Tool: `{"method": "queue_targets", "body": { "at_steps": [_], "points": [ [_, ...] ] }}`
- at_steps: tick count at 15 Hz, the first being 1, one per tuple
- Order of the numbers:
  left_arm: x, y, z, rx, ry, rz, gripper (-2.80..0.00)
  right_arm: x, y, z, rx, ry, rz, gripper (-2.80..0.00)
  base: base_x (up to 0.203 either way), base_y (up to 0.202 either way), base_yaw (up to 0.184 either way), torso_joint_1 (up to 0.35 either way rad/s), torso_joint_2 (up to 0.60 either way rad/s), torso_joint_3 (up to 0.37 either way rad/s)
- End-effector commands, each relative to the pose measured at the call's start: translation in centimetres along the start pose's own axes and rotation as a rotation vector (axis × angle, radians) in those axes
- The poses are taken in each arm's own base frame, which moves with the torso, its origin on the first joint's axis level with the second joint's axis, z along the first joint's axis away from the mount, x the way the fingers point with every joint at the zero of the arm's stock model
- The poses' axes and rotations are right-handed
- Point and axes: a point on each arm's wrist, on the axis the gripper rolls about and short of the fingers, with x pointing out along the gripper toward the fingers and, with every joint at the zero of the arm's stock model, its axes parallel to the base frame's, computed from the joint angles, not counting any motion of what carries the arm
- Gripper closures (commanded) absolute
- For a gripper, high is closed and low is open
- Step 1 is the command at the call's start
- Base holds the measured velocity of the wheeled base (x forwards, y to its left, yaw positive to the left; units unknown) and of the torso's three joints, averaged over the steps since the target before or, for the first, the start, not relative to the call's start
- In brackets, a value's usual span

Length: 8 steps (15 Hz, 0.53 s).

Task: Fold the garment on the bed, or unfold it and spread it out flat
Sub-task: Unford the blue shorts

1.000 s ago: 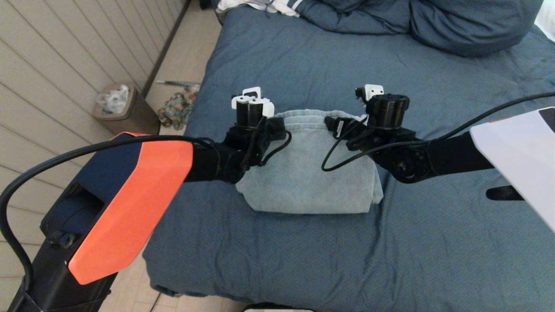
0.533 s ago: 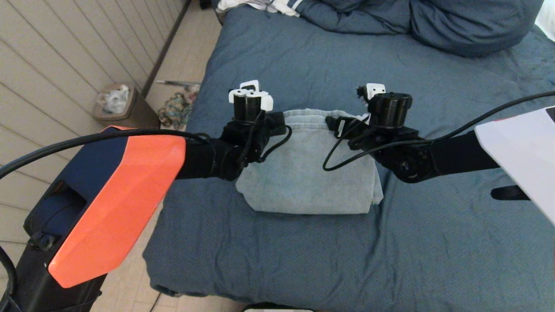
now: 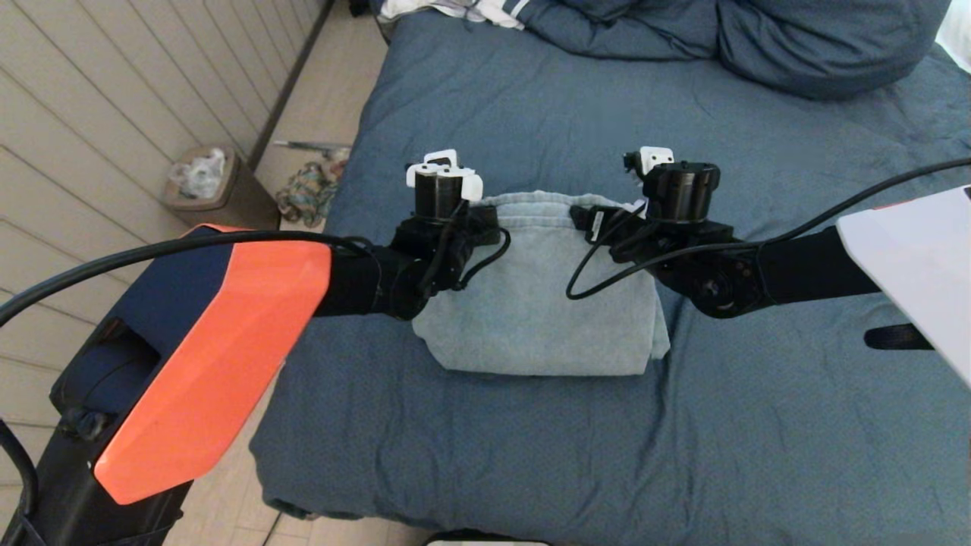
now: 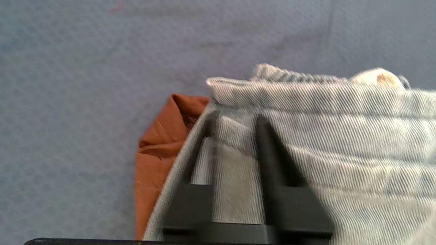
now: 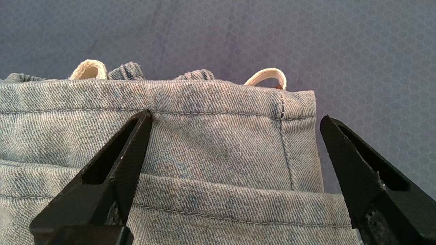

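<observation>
A light-blue denim garment (image 3: 538,303) lies folded into a compact rectangle on the slate-blue bed (image 3: 531,114). My left gripper (image 3: 446,216) points down at its far left corner. In the left wrist view its fingers (image 4: 265,143) stand narrowly apart with denim (image 4: 340,136) filling the gap and wrapped along one finger, so my left gripper (image 4: 235,122) looks shut on the fabric. A rust-brown flap (image 4: 156,146) sticks out beside that corner. My right gripper (image 3: 667,208) hovers over the far right corner. In the right wrist view my right gripper (image 5: 235,117) is open wide, straddling the hem (image 5: 211,143).
A bunched blue duvet and pillow (image 3: 758,38) fill the bed's far end, with a white garment (image 3: 455,9) beside them. Left of the bed are a brown bin (image 3: 216,193), a heap of coloured cloth (image 3: 307,193) on the floor and a panelled wall.
The left gripper rose slightly half a second ago and has come back down onto the corner. The right gripper and the garment have hardly moved.
</observation>
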Motion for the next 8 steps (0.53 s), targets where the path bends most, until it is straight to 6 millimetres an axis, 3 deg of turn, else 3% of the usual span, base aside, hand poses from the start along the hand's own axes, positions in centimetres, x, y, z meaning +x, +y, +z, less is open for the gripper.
{"method": "queue_targets", "body": {
  "at_steps": [1, 4, 8],
  "points": [
    [0.2, 0.0, -0.1, -0.005, -0.009, 0.002, -2.80, 0.0, 0.0, 0.0, 0.001, -0.004, 0.000, -2.80, 0.000, 0.000, 0.000, 0.000, 0.00, 0.000],
    [0.6, -0.3, -1.6, 0.000, 0.014, -0.002, -2.80, 0.1, 0.0, -0.1, -0.001, -0.002, -0.001, -2.80, 0.000, 0.000, 0.000, 0.000, 0.00, 0.000],
    [0.1, -3.2, -5.9, 0.025, 0.066, -0.047, -2.80, 0.2, 0.0, -0.1, -0.001, -0.002, -0.002, -2.80, 0.000, 0.000, 0.000, 0.000, 0.00, 0.000]
  ]
}}
